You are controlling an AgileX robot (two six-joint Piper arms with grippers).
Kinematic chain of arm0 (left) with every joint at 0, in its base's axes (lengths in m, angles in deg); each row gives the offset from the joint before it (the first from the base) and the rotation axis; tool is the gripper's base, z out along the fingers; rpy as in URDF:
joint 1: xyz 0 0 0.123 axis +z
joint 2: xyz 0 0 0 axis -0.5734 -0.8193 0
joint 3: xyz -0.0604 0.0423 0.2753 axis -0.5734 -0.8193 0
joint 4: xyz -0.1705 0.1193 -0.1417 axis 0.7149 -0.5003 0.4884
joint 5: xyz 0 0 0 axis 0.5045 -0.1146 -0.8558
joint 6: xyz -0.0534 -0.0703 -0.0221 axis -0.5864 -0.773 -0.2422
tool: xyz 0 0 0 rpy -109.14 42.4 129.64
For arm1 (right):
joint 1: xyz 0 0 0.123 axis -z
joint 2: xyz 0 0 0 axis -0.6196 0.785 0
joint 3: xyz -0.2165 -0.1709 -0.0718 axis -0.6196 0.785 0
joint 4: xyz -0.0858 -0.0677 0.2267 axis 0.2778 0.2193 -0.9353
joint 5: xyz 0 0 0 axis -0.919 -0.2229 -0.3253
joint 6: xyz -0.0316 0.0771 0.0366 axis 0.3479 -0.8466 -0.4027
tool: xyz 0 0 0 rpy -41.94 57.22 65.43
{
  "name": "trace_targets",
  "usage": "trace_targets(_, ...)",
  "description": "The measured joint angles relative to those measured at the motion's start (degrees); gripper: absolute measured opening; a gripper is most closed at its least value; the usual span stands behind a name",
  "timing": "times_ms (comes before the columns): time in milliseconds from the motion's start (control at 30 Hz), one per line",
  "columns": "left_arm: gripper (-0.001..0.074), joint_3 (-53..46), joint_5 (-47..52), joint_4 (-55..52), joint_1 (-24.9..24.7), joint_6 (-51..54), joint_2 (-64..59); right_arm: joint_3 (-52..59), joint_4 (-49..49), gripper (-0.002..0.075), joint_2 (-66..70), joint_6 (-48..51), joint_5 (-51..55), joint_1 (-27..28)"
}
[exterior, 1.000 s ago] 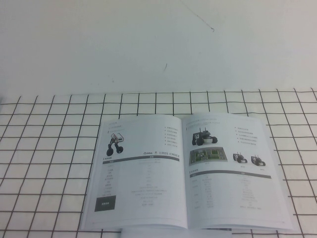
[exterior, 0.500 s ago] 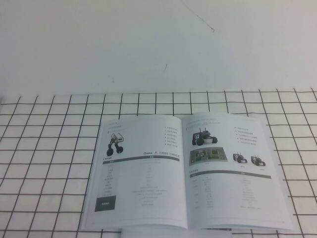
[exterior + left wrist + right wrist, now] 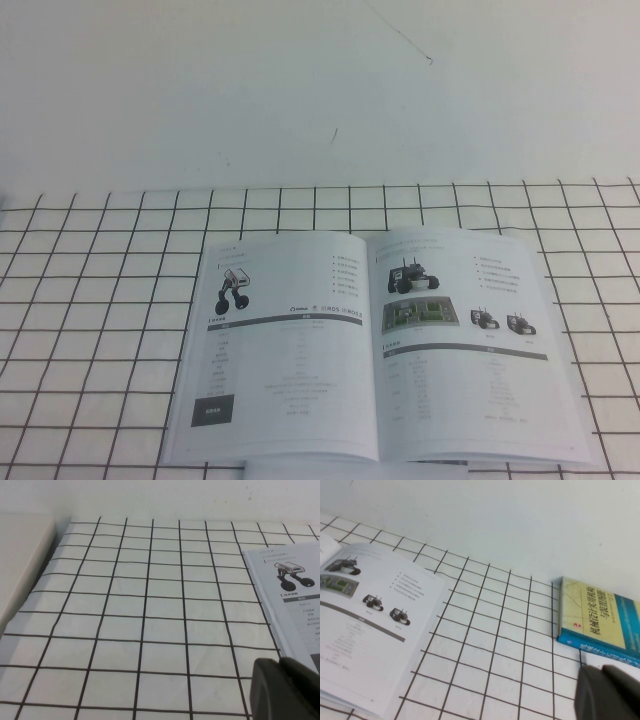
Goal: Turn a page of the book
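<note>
The book [image 3: 375, 345] lies open and flat on the black-gridded white cloth [image 3: 100, 300]. Its right-hand page [image 3: 465, 350] shows wheeled-robot photos, a grey bar and text. Its left-hand page [image 3: 280, 350] shows a two-wheeled robot. Neither gripper shows in the high view. My left gripper [image 3: 279, 662] is shut and empty, above the cloth just off the book's left page [image 3: 295, 595]. My right gripper [image 3: 600, 670] is shut and empty, above the cloth well off the right page [image 3: 365, 630].
A blue and yellow book [image 3: 600, 615] lies on the cloth's edge near my right gripper. A pale raised surface [image 3: 20, 550] borders the cloth beyond my left gripper. A white edge [image 3: 355, 468] shows at the front of the high view.
</note>
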Motion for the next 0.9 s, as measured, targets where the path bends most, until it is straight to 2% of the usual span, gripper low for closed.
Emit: trace_targets(900,-0.0003,0.0,0.0,-0.4,-0.7,0.1,0.0,0.0,0.0,0.0001,0.0,0.0,0.0,0.0)
